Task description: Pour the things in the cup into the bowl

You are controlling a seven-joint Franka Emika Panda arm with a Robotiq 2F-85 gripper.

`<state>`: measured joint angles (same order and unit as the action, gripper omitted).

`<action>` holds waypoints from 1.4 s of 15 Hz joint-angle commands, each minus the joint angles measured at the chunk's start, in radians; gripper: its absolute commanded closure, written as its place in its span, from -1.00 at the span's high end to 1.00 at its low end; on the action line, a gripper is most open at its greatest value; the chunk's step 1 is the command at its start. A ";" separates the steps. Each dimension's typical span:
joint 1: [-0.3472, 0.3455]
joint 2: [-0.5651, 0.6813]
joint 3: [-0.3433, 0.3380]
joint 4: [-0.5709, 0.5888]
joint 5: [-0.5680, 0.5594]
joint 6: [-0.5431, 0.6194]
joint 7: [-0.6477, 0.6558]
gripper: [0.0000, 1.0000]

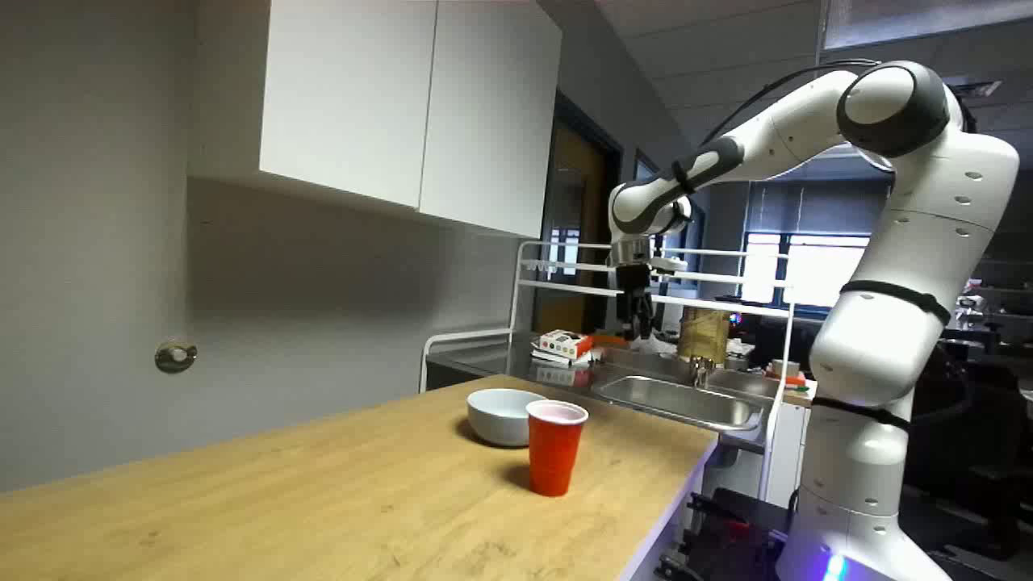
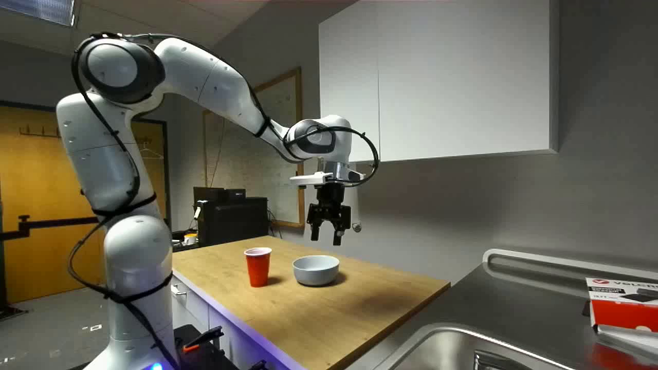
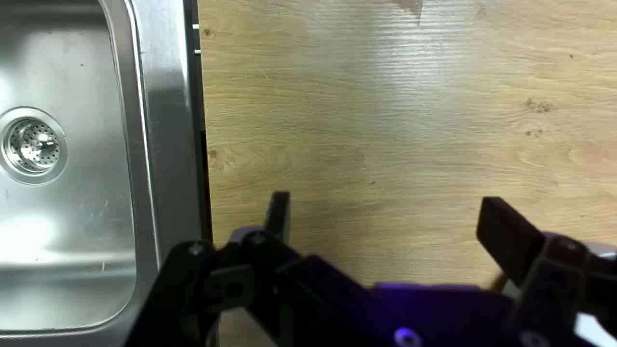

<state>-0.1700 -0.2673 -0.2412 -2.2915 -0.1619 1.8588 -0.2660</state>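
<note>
The red cup (image 1: 555,453) stands upright on the wooden counter; it also shows in an exterior view (image 2: 258,269). Its contents cannot be seen. The pale grey-white bowl (image 1: 499,421) sits beside it, with a small gap between them (image 2: 315,272). My gripper (image 2: 326,238) hangs pointing down, well above the counter and apart from both; it also shows in an exterior view (image 1: 636,327). In the wrist view the fingers (image 3: 385,205) are wide apart with nothing between them. A pale sliver shows behind the right finger there, too hidden to name. The cup is out of the wrist view.
The wooden counter (image 2: 360,313) ends at a steel sink (image 3: 91,193). A white rack (image 1: 516,307) stands by the sink. White cabinets (image 2: 452,77) hang on the wall above the counter. A red and white box (image 2: 624,306) lies beyond the sink.
</note>
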 commanded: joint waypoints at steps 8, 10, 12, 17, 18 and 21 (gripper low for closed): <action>-0.005 0.000 0.005 0.004 0.001 0.001 -0.001 1.00; 0.002 0.009 0.014 0.011 0.000 -0.002 0.006 1.00; 0.020 0.029 0.047 0.016 -0.021 -0.002 0.041 1.00; 0.100 0.106 0.180 0.043 -0.099 -0.029 0.155 1.00; 0.123 0.129 0.211 0.053 -0.122 -0.035 0.188 1.00; 0.189 0.178 0.292 0.086 -0.195 -0.071 0.261 1.00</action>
<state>-0.0262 -0.1468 -0.0121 -2.2706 -0.2851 1.8485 -0.0732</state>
